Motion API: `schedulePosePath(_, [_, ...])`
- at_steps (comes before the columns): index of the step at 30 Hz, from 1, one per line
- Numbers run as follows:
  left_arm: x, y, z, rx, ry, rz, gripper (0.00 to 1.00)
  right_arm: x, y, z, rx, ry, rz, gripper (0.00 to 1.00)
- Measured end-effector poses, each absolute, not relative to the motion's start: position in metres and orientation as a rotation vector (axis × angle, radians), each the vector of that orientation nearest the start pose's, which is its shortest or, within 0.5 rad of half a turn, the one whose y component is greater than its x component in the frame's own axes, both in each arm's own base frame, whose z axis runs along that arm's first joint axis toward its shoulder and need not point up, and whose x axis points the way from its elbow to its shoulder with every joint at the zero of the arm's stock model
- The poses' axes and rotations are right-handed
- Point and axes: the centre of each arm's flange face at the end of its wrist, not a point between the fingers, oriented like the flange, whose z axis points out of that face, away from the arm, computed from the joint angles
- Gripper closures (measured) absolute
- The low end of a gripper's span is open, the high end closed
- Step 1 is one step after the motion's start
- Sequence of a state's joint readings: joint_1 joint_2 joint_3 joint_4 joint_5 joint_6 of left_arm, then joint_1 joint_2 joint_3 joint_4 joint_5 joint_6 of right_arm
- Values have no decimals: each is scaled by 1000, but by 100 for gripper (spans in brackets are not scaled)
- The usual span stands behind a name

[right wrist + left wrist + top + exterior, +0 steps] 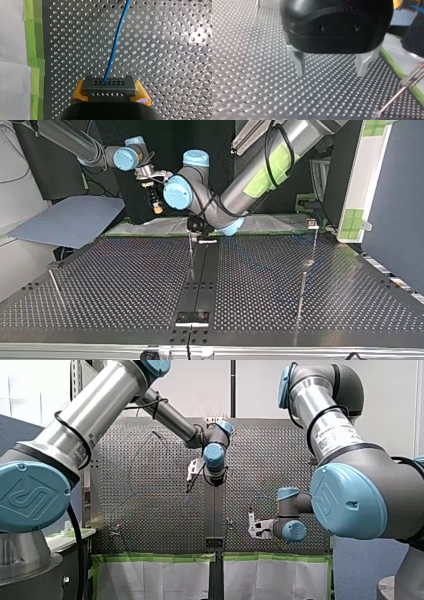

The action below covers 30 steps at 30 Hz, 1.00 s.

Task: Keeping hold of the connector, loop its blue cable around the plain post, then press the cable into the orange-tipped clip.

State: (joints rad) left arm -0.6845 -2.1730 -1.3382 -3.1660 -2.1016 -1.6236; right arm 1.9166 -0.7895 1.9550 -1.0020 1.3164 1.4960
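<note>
The connector (pixel 108 88) is sitting clamped in my right gripper (pixel 110 93), whose yellow pads (pixel 79 91) are pressing against its two sides; the blue cable (pixel 115 43) is leaving the connector's face and running straight ahead over the perforated table (pixel 170 55); green tape (pixel 35 50) is edging the table beside it; my left gripper (pixel 331 68) is hovering just above the table with its metal fingers (pixel 299 63) spread wide apart; a thin metal rod (pixel 412 78) is standing off to one side of it, a touch of orange showing at its tip.

The connector (pixel 108 87) sits in my right claw (pixel 110 93), cable (pixel 116 42) running ahead
</note>
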Motion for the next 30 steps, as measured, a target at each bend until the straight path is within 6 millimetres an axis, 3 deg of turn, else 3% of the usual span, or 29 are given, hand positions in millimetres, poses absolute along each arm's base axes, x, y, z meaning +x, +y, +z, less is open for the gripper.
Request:
schedulePosePath(4, [468, -468, 248, 303, 1909, 45, 0, 330, -447, -10, 1794, -902, 1505, 100])
schedulePosePath(14, [514, -453, 223, 395, 1989, 107, 0, 331, -447, -10, 1793, -901, 1507, 100])
schedulePosePath(26, [534, -450, 262, 350, 2003, 164, 0, 331, -447, -10, 1792, -902, 1510, 100])
schedulePosePath(30, [531, -448, 265, 351, 2025, 188, 0, 331, -447, -10, 1793, -903, 1510, 100])
